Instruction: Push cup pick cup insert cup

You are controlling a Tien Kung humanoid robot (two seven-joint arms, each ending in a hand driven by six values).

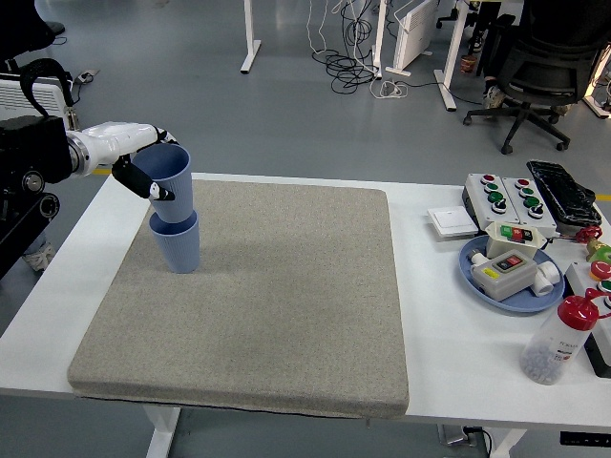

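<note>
Left hand (143, 162), fingers wrapped round the upper blue cup (173, 186), held it upright with its base entering the lower blue cup (178, 246) standing near the mat's (286, 315) far-left corner, apparently so alignment permits nesting; right hand unseen.

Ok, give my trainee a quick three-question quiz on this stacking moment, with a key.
1. True or false: the left robot hand grips the upper blue cup.
2. The lower blue cup stands on: A) bare white table B) grey mat C) blue plate
3. Fill in: the upper cup's base sits inside the lower cup's ____.

Key: 1 true; 2 B, on the grey mat; 3 mouth.
</note>
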